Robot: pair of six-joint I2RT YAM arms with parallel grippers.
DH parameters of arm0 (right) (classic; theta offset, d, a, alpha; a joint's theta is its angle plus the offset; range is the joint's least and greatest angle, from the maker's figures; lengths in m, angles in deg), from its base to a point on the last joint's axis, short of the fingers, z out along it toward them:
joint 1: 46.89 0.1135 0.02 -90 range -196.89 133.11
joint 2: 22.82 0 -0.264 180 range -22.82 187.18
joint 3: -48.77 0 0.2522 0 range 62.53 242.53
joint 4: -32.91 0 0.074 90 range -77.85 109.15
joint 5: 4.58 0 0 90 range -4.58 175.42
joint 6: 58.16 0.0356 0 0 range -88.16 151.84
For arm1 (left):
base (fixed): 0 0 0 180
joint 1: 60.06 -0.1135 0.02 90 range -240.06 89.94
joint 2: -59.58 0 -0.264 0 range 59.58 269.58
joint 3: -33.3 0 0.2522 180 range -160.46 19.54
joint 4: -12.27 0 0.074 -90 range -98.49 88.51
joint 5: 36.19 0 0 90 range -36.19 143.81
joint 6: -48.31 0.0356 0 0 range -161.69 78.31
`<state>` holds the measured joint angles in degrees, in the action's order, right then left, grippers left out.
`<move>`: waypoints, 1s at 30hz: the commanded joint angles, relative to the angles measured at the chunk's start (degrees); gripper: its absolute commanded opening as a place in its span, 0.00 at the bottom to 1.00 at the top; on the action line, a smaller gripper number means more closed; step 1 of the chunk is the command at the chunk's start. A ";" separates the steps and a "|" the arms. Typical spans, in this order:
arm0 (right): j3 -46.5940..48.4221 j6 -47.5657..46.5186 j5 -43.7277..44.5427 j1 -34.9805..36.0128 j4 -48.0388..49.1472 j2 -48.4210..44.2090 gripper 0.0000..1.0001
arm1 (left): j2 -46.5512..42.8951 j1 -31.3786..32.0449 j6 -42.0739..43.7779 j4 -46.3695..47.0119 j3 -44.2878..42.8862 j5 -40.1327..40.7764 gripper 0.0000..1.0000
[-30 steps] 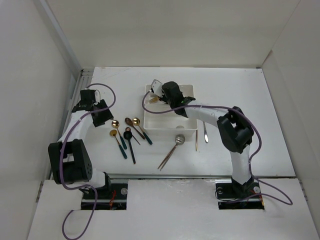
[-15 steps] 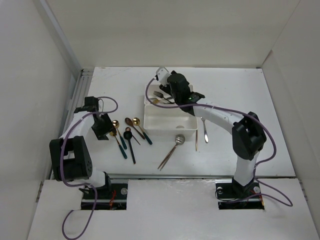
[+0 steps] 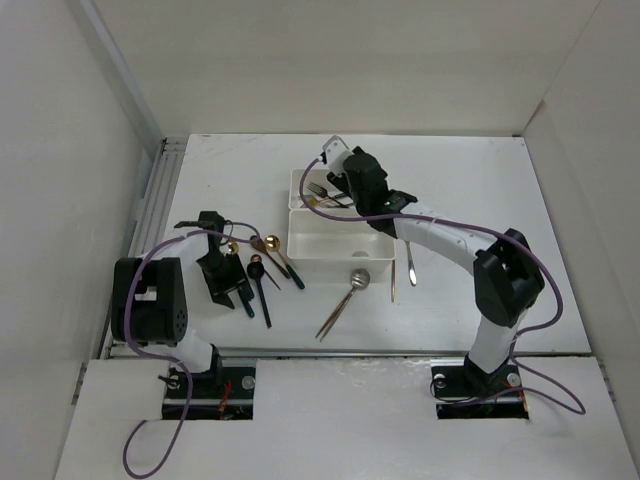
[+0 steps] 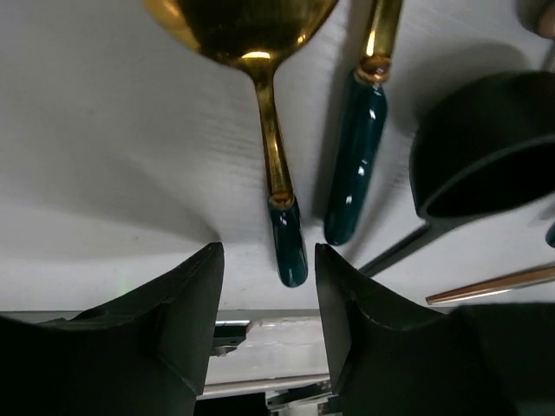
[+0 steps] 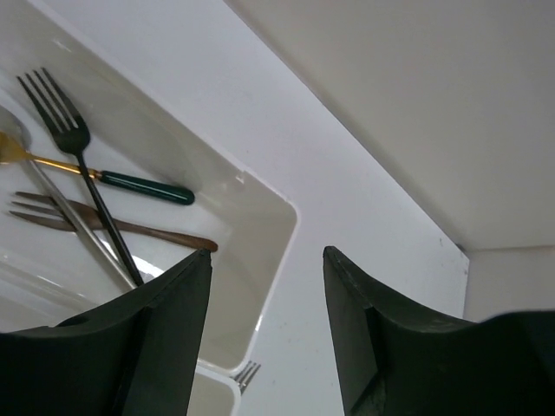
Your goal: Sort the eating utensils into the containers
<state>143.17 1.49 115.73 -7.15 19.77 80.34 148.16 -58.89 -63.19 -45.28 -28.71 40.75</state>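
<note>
Left gripper [image 4: 265, 282]: jaws wide, straddling handle end of green-handled gold spoon [image 4: 276, 186].
Right gripper [image 5: 260, 264]: jaws wide, empty, above tray [image 5: 290, 217] holding forks [image 5: 54, 97].

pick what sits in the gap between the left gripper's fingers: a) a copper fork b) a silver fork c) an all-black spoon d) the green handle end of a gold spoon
d: in the left wrist view the dark green handle tip of the gold spoon lies between the open fingers of the left gripper, not yet gripped.
</note>
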 commanded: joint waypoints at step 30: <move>-1.45 4.60 6.79 -6.17 2.98 -16.14 0.58 | 8.19 14.95 34.91 11.86 -47.82 17.98 0.00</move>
<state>142.14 3.87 122.46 -12.15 19.80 68.67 158.04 -54.47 -41.20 -37.17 -75.09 57.25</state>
